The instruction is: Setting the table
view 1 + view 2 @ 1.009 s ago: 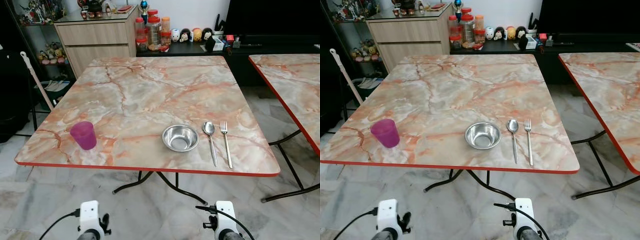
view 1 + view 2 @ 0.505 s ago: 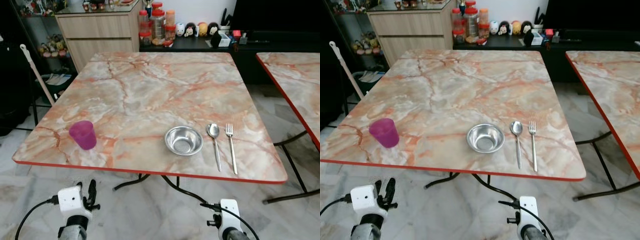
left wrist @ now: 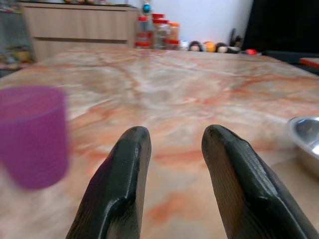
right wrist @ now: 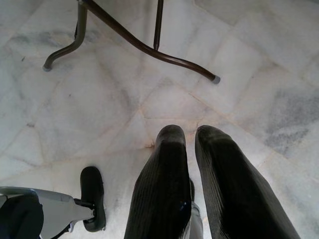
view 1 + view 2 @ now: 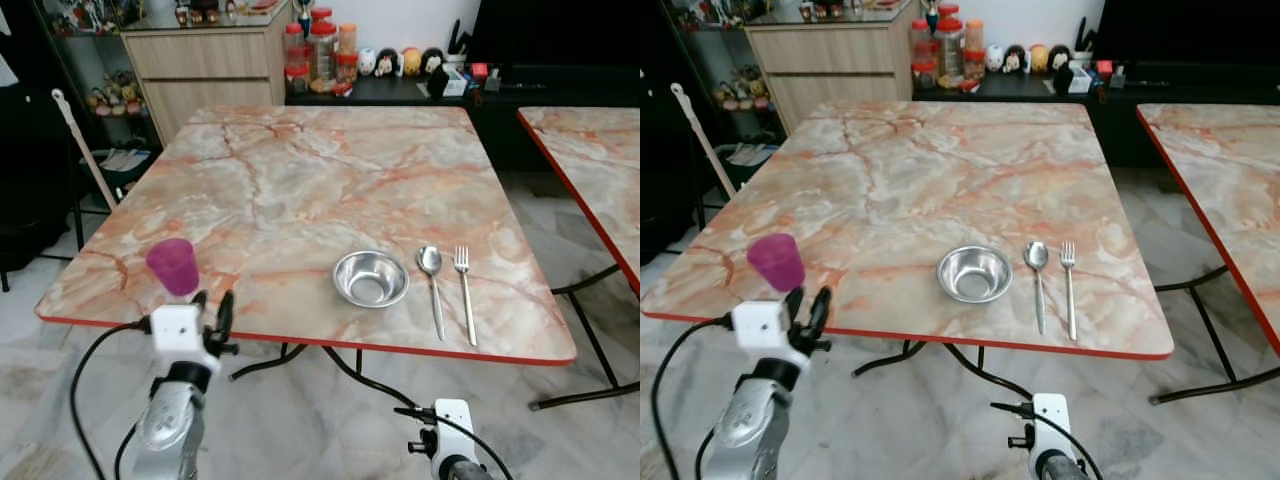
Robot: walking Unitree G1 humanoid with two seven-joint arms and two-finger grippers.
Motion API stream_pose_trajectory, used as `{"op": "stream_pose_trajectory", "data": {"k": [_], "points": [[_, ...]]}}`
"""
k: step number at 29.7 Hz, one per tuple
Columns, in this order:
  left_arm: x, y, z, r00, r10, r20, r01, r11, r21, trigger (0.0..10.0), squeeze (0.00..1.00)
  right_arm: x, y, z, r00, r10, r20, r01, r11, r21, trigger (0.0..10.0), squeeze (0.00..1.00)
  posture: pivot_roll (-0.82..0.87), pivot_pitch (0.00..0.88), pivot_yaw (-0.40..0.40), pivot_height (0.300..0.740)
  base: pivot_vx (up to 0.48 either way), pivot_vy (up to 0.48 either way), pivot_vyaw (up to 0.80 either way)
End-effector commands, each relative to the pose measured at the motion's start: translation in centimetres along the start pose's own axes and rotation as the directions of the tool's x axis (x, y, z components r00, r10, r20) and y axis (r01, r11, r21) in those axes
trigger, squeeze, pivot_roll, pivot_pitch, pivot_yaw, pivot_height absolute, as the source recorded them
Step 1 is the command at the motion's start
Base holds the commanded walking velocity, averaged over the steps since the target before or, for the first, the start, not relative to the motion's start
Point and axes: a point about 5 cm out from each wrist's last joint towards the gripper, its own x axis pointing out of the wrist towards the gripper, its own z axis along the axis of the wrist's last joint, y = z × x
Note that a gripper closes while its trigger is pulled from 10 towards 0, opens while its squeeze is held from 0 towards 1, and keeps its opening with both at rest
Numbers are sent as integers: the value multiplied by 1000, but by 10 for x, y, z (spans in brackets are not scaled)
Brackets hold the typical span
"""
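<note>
Left hand [image 3: 172, 149] parted, apparently just beside purple cup [image 3: 31, 135]

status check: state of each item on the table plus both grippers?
purple cup: upright near the table's front left edge, not held
steel bowl: upright, empty
spoon: flat, right of the bowl
fork: flat, right of the spoon
left gripper: raised at the table edge beside the cup, jaws open, empty
right gripper: low, pointing at the floor, jaws nearly closed, empty
</note>
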Motion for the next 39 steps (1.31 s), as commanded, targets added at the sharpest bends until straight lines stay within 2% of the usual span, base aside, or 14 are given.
{"op": "stream_pose_trajectory", "data": {"k": [1,5,7,10,17,30,39], "points": [[8,-4,-4,999,-19,-34,18,999,-34,10000,0,1,2,5,1000,-1,14,1,1000,11,10000,0,52,0,47,714,0,0,0],[27,-17,-4,998,-53,-40,52,998,-46,10000,0,1,1,6,1000,-6,17,5,1000,14,10000,0,42,0,38,714,0,0,0],[30,-20,-3,997,-62,-38,60,997,-54,10000,0,1,1,6,1000,-6,18,6,1000,15,10000,0,42,0,36,714,0,0,0],[46,-35,2,993,-114,-33,110,989,-100,10000,0,1,0,6,1000,-9,16,9,1000,13,10000,0,43,0,33,714,0,0,0],[60,-52,4,987,-159,-28,154,980,-124,10000,0,2,0,7,1000,-12,20,12,1000,18,10000,0,32,0,36,714,0,0,0],[68,-51,8,988,-155,-5,153,981,-120,10000,0,1,0,6,1000,-14,19,13,999,31,10000,0,28,0,41,714,0,0,0],[68,-49,7,989,-149,-2,147,982,-119,10000,0,1,2,4,1000,-8,16,7,1000,28,10000,0,27,0,42,714,0,-265,0]]}}
